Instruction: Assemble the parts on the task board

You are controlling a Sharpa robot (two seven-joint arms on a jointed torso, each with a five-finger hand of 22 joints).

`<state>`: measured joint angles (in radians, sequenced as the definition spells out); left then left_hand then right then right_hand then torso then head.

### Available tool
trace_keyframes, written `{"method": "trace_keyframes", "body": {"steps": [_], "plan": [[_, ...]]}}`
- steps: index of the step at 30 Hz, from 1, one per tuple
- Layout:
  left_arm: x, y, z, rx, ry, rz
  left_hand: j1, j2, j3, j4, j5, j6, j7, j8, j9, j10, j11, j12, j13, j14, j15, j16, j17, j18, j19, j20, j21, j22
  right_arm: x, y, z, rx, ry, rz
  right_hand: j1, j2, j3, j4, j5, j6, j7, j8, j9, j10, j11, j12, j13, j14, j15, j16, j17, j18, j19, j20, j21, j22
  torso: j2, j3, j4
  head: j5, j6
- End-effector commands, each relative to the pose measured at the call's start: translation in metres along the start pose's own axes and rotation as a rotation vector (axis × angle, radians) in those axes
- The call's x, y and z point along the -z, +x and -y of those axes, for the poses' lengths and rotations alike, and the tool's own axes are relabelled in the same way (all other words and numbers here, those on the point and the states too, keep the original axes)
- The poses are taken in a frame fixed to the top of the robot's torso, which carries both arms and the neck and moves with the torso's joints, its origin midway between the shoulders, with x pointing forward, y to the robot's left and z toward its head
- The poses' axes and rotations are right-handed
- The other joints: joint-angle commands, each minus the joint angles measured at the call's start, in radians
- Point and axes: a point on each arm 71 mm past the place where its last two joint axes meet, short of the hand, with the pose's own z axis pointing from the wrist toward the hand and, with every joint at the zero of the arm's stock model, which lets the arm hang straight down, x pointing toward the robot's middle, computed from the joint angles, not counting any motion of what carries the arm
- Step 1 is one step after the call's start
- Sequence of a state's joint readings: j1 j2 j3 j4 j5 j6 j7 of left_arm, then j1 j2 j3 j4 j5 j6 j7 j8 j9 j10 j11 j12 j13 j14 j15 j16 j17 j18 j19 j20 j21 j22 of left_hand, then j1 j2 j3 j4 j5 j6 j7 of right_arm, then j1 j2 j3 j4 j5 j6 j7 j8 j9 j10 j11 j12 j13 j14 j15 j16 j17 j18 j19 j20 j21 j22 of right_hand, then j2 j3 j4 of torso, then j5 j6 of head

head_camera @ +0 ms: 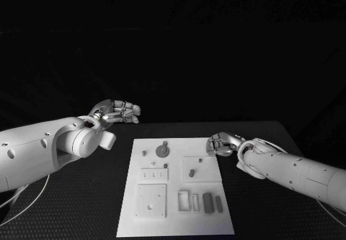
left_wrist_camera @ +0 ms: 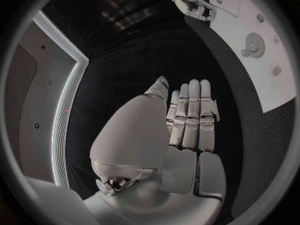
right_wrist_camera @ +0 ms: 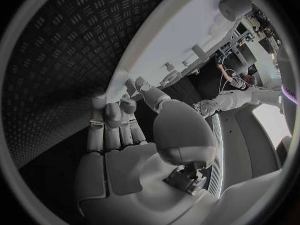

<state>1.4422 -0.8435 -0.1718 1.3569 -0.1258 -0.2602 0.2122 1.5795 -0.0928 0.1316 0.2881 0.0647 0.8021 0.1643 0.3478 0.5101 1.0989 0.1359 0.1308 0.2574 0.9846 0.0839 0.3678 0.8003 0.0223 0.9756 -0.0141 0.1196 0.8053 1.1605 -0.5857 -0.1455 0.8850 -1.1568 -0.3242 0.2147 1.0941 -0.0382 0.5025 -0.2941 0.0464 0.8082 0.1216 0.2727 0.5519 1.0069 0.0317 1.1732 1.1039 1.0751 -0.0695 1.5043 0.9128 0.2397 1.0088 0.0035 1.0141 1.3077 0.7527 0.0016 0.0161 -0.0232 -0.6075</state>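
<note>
The white task board [head_camera: 176, 220] lies in the middle of the black table, carrying several small grey parts. Among them are a round disc [head_camera: 162, 149], a short peg [head_camera: 192, 172] and a cylinder [head_camera: 208, 202]. My left hand [head_camera: 115, 112] hovers left of the board's far end, well off it. In the left wrist view its fingers [left_wrist_camera: 190, 115] are straight and hold nothing. My right hand [head_camera: 222, 144] is at the board's right edge near the far corner. Its fingers [right_wrist_camera: 112, 122] reach toward the board edge [right_wrist_camera: 156, 50], slightly bent and empty.
Square white plates [head_camera: 151, 200] and small frames [head_camera: 184, 200] occupy the board's near half. Black textured table [head_camera: 79, 210] lies bare on both sides of the board. The left wrist view also shows the disc [left_wrist_camera: 253, 42] and my right hand [left_wrist_camera: 190, 2].
</note>
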Motion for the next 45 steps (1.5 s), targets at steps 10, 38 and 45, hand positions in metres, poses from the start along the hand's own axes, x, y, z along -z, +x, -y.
{"method": "trace_keyframes", "body": {"steps": [10, 38, 45], "plan": [[0.0002, 0.0016, 0.0017, -0.001, 0.011, -0.013, -0.006, -0.005, -0.005, 0.001, -0.006, -0.002, 0.005, -0.008, -0.001, -0.005, 0.003, -0.006, -0.001, 0.001, 0.003, -0.004, 0.002, 0.009, 0.004, 0.0, -0.007, 0.002, -0.002, 0.0048, -0.0032, -0.005, -0.014, -0.026, 0.014, 0.004, -0.009, 0.002, 0.001, 0.039, 0.021, 0.003, 0.001, -0.024, 0.0, 0.005, -0.003, -0.001, -0.004, 0.003, -0.002, 0.022, -0.01, 0.0, -0.001, 0.015, 0.0, 0.0003, 0.0005, 0.0, -0.005], [0.0006, 0.0008, 0.0015, -0.001, 0.01, -0.012, -0.005, -0.006, -0.003, 0.001, -0.006, -0.003, 0.009, -0.011, 0.0, -0.005, 0.004, -0.008, -0.001, 0.001, 0.003, -0.006, 0.003, 0.009, 0.004, 0.0, -0.008, 0.003, -0.0032, 0.0067, -0.0033, -0.003, -0.011, -0.022, 0.02, 0.035, -0.014, 0.002, 0.001, 0.066, 0.018, 0.013, 0.005, -0.022, -0.003, 0.01, -0.008, 0.0, -0.007, 0.006, -0.003, 0.022, -0.01, 0.002, 0.001, 0.015, -0.001, 0.0014, -0.0008, 0.004, -0.012], [0.0006, 0.0007, 0.0014, -0.001, 0.01, -0.012, -0.005, -0.006, -0.003, 0.001, -0.006, -0.003, 0.009, -0.011, 0.0, -0.005, 0.004, -0.009, -0.001, 0.001, 0.003, -0.006, 0.003, 0.009, 0.005, 0.0, -0.009, 0.003, -0.0032, 0.0061, -0.0022, -0.003, -0.009, -0.02, 0.025, 0.052, -0.012, 0.002, 0.001, 0.077, 0.018, 0.017, 0.006, -0.02, -0.003, 0.013, -0.01, 0.002, -0.007, 0.008, -0.004, 0.022, -0.008, 0.001, 0.002, 0.015, -0.001, 0.0017, -0.001, 0.004, -0.012]]}}
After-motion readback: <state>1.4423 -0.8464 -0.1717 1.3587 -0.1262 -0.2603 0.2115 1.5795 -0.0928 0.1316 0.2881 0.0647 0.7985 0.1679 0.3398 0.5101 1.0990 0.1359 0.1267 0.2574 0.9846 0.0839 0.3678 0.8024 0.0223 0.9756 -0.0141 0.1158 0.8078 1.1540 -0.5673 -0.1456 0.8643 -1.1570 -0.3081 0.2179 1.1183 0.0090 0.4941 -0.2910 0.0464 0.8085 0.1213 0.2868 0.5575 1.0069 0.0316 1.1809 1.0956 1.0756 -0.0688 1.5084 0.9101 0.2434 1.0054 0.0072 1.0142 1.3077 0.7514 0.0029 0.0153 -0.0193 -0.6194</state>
